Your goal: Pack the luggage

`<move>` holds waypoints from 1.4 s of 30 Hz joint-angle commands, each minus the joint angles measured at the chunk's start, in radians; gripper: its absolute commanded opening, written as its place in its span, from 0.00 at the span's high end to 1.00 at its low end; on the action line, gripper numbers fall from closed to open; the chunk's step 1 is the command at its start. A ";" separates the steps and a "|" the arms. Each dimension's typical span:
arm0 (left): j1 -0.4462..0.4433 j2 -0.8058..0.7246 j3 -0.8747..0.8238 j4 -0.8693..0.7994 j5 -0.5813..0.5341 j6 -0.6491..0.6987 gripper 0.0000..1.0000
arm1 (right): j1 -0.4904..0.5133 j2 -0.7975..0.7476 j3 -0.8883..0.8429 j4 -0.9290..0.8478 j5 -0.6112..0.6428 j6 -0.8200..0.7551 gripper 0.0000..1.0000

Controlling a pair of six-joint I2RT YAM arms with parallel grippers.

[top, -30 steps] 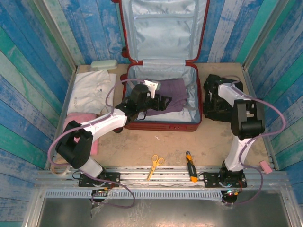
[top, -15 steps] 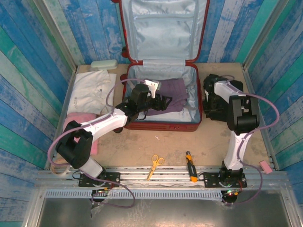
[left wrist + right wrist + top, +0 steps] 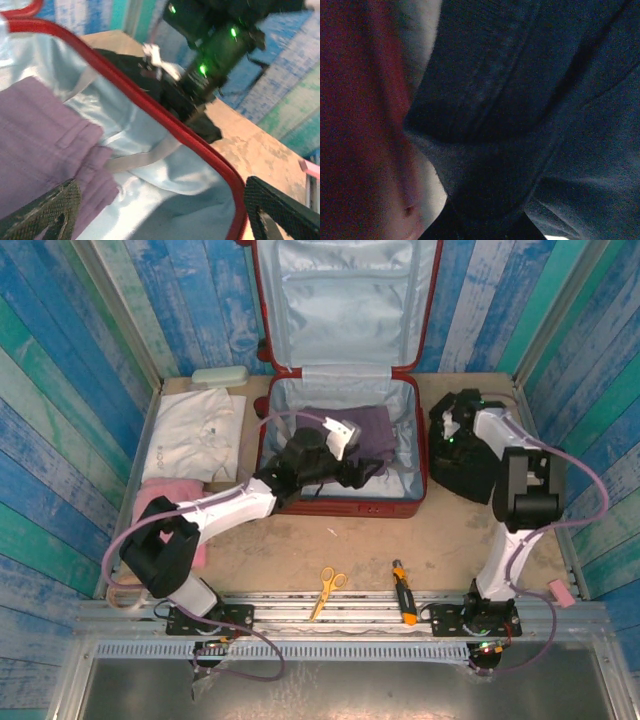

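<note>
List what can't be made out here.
Right gripper: top view, fingertips buried in the dark clothing; grip unclear.
Right wrist view: too close, dim and blurred to identify that clothing.
Luggage lid: cut off by the top view's upper edge.
Pink item at right rail: too small.

One suitcase (image 3: 390, 508), one purple garment (image 3: 375, 425), one black garment (image 3: 462, 468), one white garment (image 3: 190, 440) — one pair of scissors (image 3: 327, 586), one utility knife
</note>
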State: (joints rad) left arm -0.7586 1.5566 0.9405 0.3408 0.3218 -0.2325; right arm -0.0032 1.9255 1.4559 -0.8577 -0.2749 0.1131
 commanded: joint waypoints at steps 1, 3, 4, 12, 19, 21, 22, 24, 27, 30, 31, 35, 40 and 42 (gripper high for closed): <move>-0.059 -0.040 -0.080 0.194 0.054 0.136 0.11 | -0.041 -0.143 0.010 0.021 -0.205 0.036 0.99; -0.086 -0.040 -0.116 0.280 0.057 0.164 0.10 | -0.058 -0.196 0.008 0.023 -0.229 0.050 1.00; -0.094 -0.034 -0.124 0.318 0.064 0.165 0.10 | -0.067 -0.224 0.006 0.023 -0.238 0.059 1.00; -0.101 0.065 -0.075 0.401 0.101 0.108 0.10 | -0.092 -0.358 0.034 0.035 -0.292 0.093 0.99; -0.104 0.161 0.000 0.434 0.141 0.055 0.10 | -0.082 -0.395 0.056 0.108 -0.435 0.184 0.99; -0.105 0.188 0.014 0.455 0.159 0.033 0.10 | -0.070 -0.395 0.065 0.118 -0.464 0.202 0.99; -0.108 0.203 0.020 0.469 0.164 0.019 0.10 | -0.058 -0.391 0.074 0.120 -0.480 0.207 0.99; -0.114 0.229 0.034 0.477 0.163 0.001 0.10 | -0.029 -0.380 0.088 0.125 -0.495 0.217 1.00; -0.127 0.275 0.077 0.441 0.119 -0.032 0.11 | 0.022 -0.358 0.112 0.134 -0.508 0.230 0.99; -0.133 0.311 0.102 0.439 0.075 -0.076 0.11 | 0.068 -0.332 0.140 0.141 -0.517 0.242 0.99; -0.131 0.320 0.103 0.454 0.063 -0.099 0.11 | 0.078 -0.325 0.147 0.144 -0.513 0.246 0.99; -0.133 0.347 0.112 0.483 -0.003 -0.164 0.12 | 0.106 -0.298 0.166 0.170 -0.529 0.269 0.99; -0.133 0.372 0.106 0.497 -0.147 -0.258 0.17 | 0.144 -0.258 0.184 0.191 -0.535 0.286 0.99; -0.133 0.373 0.095 0.495 -0.206 -0.299 0.19 | 0.152 -0.242 0.193 0.195 -0.535 0.289 1.00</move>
State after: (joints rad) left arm -0.8886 1.8797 1.0328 0.8040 0.2352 -0.4469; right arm 0.1272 1.6718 1.6073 -0.7082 -0.7498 0.3893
